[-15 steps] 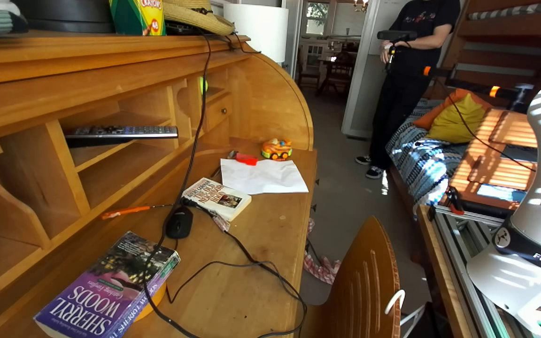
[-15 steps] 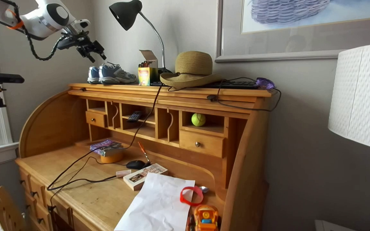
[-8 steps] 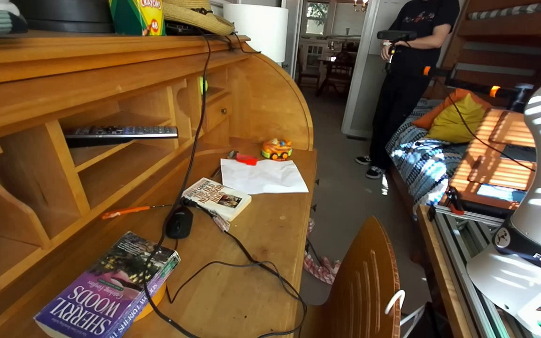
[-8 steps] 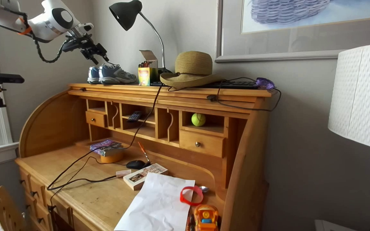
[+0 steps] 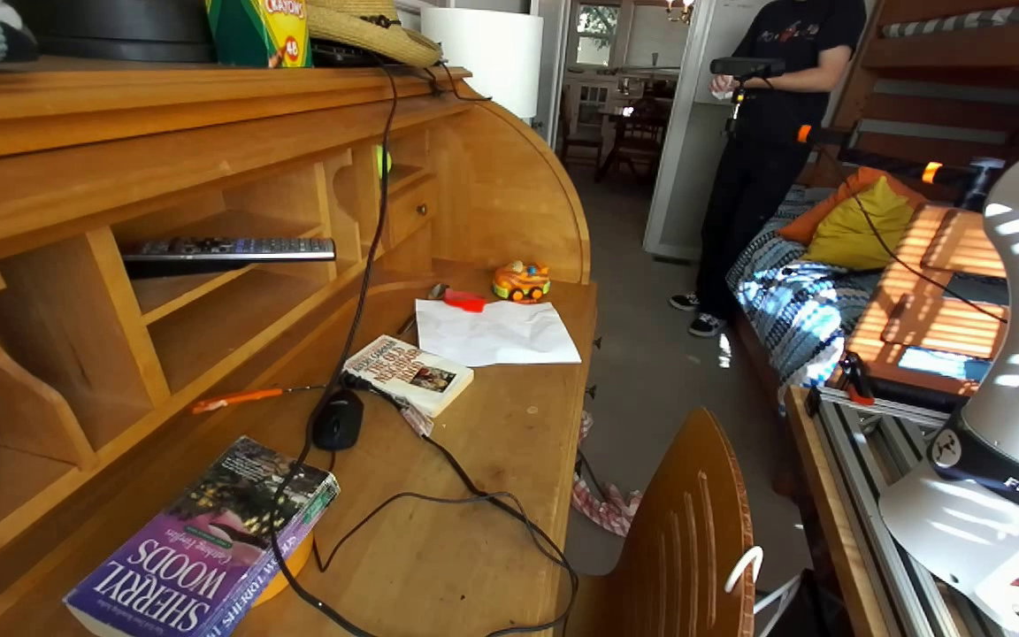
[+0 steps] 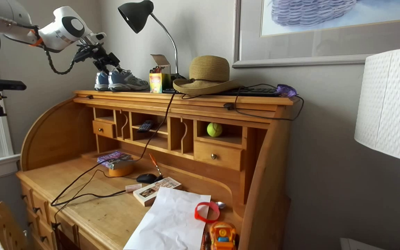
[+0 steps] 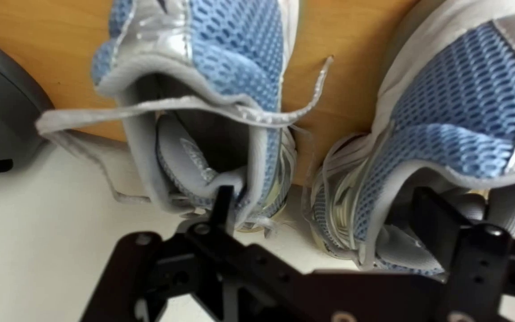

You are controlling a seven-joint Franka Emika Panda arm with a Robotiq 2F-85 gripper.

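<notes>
We find a blue-and-grey sneaker (image 7: 239, 49) and a matching second sneaker (image 7: 458, 103) upright and side by side on the upper surface (image 7: 342, 27), at one end of it. The gripper (image 7: 324, 194) hangs over the pair, its jaws wide apart, one tip at each shoe's opening; we cannot tell whether either touches. A loose lace (image 7: 181, 105) stretches across the opening of the first. Further along, in an exterior view, we see a crayon box (image 6: 156, 83), a black lamp (image 6: 137, 17) beside it and a straw hat (image 6: 209, 71). Compartments (image 6: 160, 142) below hold a remote control (image 6: 145, 126) and a tennis ball (image 6: 214, 129). On the lower surface (image 5: 518, 433) we spot a purple book (image 5: 200, 548), a mouse (image 5: 341, 425), white paper (image 5: 499, 334) and an orange toy car (image 5: 522, 281).
</notes>
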